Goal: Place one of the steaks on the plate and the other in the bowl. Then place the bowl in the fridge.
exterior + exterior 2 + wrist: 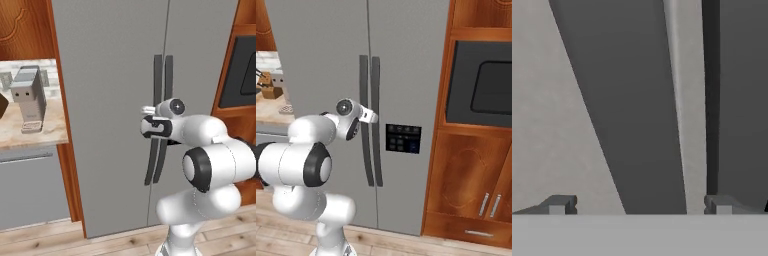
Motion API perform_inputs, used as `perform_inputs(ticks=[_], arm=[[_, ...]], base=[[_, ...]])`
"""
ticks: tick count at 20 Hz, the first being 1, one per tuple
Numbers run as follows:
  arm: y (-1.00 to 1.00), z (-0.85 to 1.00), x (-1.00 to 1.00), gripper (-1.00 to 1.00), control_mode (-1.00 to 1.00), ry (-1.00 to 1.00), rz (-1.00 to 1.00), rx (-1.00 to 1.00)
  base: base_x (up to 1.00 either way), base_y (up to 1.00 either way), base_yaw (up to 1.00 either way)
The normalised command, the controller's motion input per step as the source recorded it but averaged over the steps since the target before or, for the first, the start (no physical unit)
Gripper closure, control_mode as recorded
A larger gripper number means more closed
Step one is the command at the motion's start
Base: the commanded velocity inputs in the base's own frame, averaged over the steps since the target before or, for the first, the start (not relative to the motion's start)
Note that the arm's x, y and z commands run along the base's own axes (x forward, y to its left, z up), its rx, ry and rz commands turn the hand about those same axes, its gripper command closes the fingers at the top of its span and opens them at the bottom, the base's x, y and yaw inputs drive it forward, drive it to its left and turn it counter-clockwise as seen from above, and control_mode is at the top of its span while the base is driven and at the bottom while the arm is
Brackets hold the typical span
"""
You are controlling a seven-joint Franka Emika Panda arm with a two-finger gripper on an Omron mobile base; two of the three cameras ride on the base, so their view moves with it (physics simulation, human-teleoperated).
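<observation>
At the fridge [110, 100] front | pincer [639, 205] wide, straddling left door handle [637, 125] | step: opening fridge | next: close on handle, pull.

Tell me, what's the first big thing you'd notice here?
The tall grey fridge fills the middle, doors shut, with two dark handles down its centre seam. The white arm's open gripper is right up at one handle, a finger on each side, not squeezing it. To the right sits a dark oven in wooden cabinets.
</observation>
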Motion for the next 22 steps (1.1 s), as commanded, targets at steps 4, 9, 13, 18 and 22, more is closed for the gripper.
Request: perform_inputs(ticks=[4,9,13,18,22], arm=[[0.00,-0.46,0.87,1.00,-1.00,0.00,0.18,-0.04],[0.05,-0.36,0.67,1.00,-1.00,0.00,0.11,-0.02],[0.36,-0.06,0.30,1.00,-1.00,0.03,0.08,0.00],[0.62,0.05,0.09,1.00,-1.00,0.16,0.12,0.00],[0.69,0.25,0.00,1.00,-1.00,0.32,0.19,0.00]], base=[[0.00,0.00,0.00],[0.00,0.00,0.00],[0.00,0.00,0.00],[0.00,0.00,0.00],[0.00,0.00,0.00]])
